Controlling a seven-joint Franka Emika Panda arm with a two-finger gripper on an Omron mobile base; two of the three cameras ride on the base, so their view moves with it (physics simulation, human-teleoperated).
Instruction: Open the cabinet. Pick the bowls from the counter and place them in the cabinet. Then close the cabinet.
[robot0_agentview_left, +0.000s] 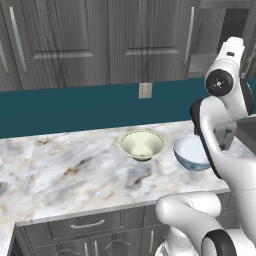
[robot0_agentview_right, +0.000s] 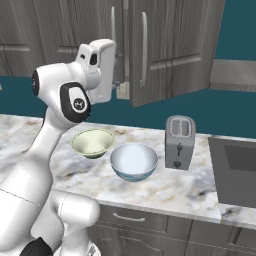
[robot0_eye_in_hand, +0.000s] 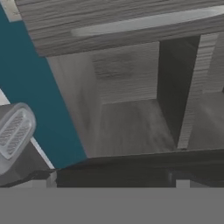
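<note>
Up near the wall cabinet (robot0_agentview_right: 170, 50), the arm holds its hand high above the counter (robot0_agentview_left: 65, 175), and the gripper (robot0_eye_in_hand: 113, 177) looks into the cabinet's open compartment. Its two dark finger tips barely rise at the bottom of the hand view, set wide apart with nothing between them, so the pincer stands open and empty.

From the right base view, one cabinet door (robot0_agentview_right: 172, 47) with a long silver bar handle (robot0_agentview_right: 144, 50) stands swung out toward the room, its lower edge hanging over the back of the counter. The hand view shows the grey wood-grain inside of the cabinet (robot0_eye_in_hand: 131, 113), with a dark upright divider (robot0_eye_in_hand: 181, 92) and a bare shelf floor.

Both bowls sit on the marble counter, upright and close together but not touching. The pale cream-green bowl (robot0_agentview_left: 143, 145) stands nearer the teal back wall (robot0_agentview_left: 65, 107), and the white bowl with the blue outside (robot0_agentview_left: 191, 153) sits just beside it, toward the counter's front edge; in the left base view the arm covers part of it. In the right base view, the cream-green bowl (robot0_agentview_right: 92, 142) lies left of the blue one (robot0_agentview_right: 134, 161).

A silver toaster (robot0_agentview_right: 179, 142) stands upright on the counter, just beside the blue bowl on its far side from the arm.
</note>
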